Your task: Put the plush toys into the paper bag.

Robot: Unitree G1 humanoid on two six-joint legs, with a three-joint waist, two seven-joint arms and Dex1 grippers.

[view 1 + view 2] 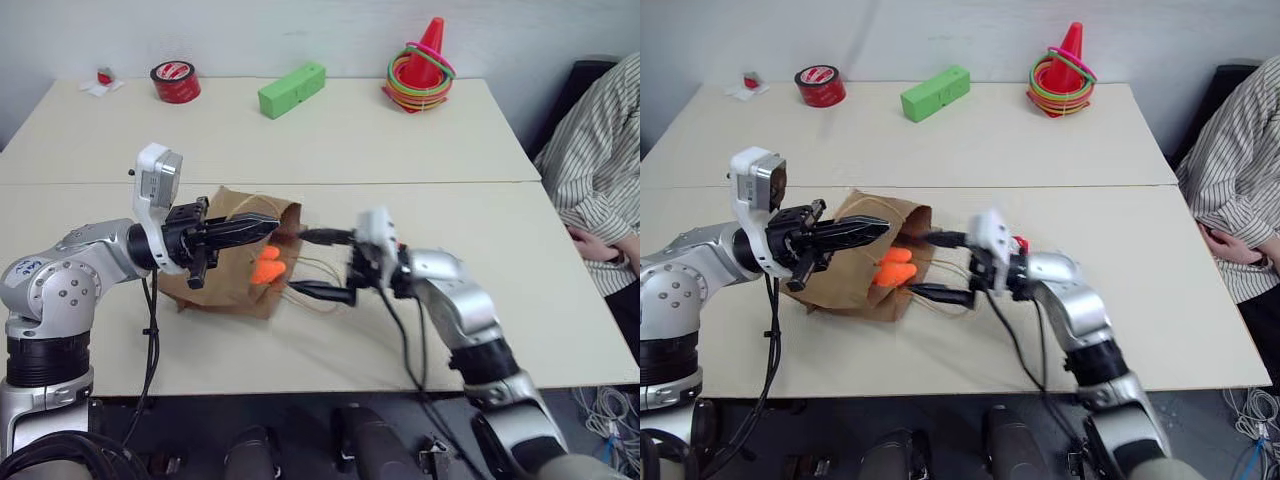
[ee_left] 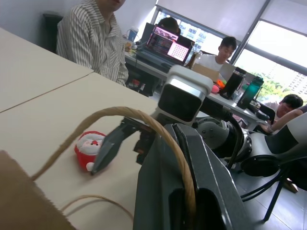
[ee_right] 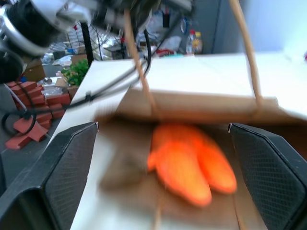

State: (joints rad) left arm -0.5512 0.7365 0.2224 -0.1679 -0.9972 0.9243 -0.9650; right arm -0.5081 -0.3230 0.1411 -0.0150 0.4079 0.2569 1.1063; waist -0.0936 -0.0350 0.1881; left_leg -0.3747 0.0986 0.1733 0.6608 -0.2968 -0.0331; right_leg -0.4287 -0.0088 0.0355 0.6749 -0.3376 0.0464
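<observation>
Grippers at the bag's mouth, orange toy inside, Santa toy on the table.

My left gripper (image 1: 262,228) is closed on the bag's cord handle (image 2: 144,120), lifting the upper edge of the bag (image 1: 215,285) so its mouth gapes toward my right gripper (image 1: 325,264); that one stands with its jaws spread wide and holds nothing, pointed at the opening. Inside the mouth lies the orange toy (image 1: 267,266), partly under the paper edge, with loose cord loops trailing onto the table (image 1: 400,150) in front. The Santa toy (image 2: 89,149) sits on the table just behind my right gripper, outside the bag. At the table's far edge stand a red tape roll (image 1: 175,81), a green block (image 1: 291,89) and a cone (image 1: 422,66) ringed with hoops. A person in a striped shirt (image 1: 598,170) sits at the right; the left wrist view shows other people at desks by windows.
</observation>
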